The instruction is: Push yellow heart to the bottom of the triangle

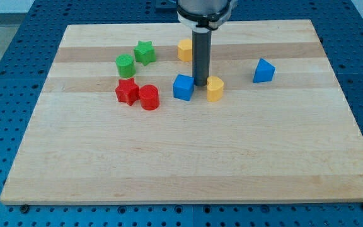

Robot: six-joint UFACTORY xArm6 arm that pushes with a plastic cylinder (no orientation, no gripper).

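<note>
The yellow heart point(215, 89) lies near the board's middle, slightly above centre. The blue triangle point(263, 70) sits to its upper right, well apart from it. My tip point(201, 84) is down on the board just left of the yellow heart, touching or nearly touching it, between the heart and a blue cube point(183, 87).
A yellow hexagon-like block point(185, 49) sits behind the rod. A green star point(145, 52) and a green cylinder point(125, 65) lie at the upper left. A red star point(127, 91) and a red cylinder point(149, 97) lie below them. The wooden board point(188, 164) rests on a blue pegboard.
</note>
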